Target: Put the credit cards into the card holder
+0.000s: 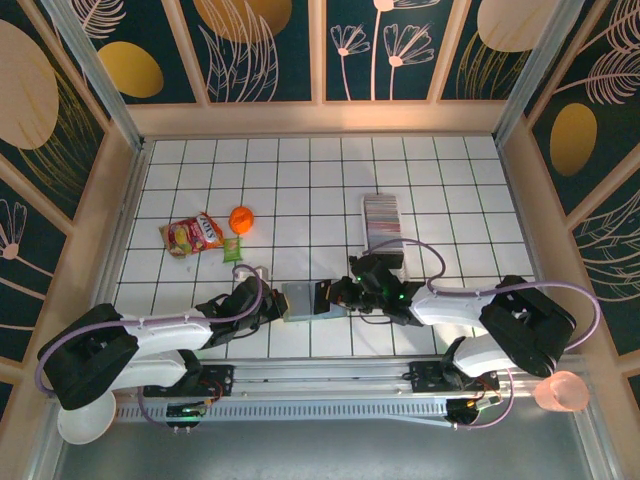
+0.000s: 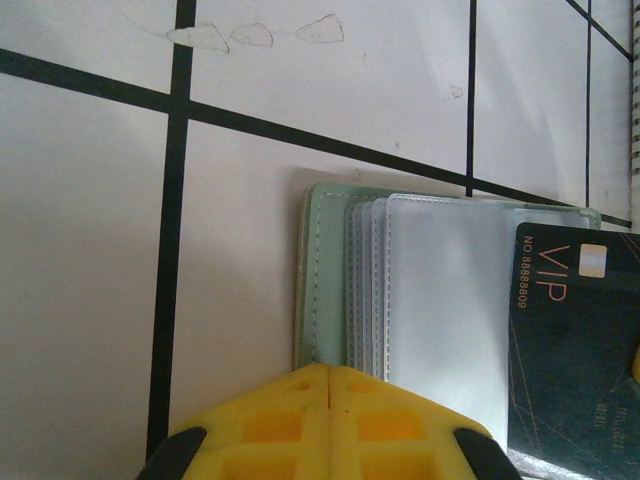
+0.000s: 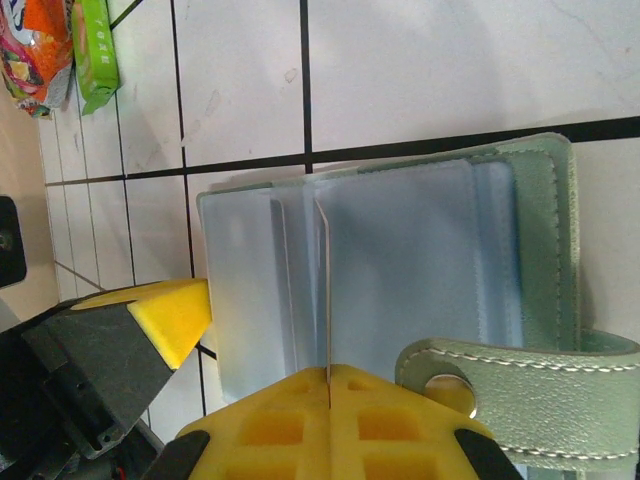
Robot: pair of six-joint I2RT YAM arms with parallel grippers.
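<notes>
The sage-green card holder [image 1: 300,299] lies open on the tiled table between my two grippers, its clear sleeves [image 2: 440,300] fanned upward. My left gripper [image 2: 330,372] is shut, with its yellow tips resting on the holder's left edge [image 2: 322,280]. My right gripper [image 3: 328,378] is shut on a dark VIP credit card [image 2: 572,345]. That card shows edge-on [image 3: 326,290] standing over the holder's sleeves [image 3: 420,270]. The clasp tab [image 3: 530,400] lies just right of my right fingers. More credit cards [image 1: 382,214] stand as a striped row behind the right arm.
A long clear tray [image 1: 386,249] holds the card row. A snack bag [image 1: 192,236], a green pack [image 1: 232,249] and an orange object [image 1: 241,218] lie at the left. A pink cup [image 1: 561,391] and a white bowl [image 1: 84,422] sit by the arm bases.
</notes>
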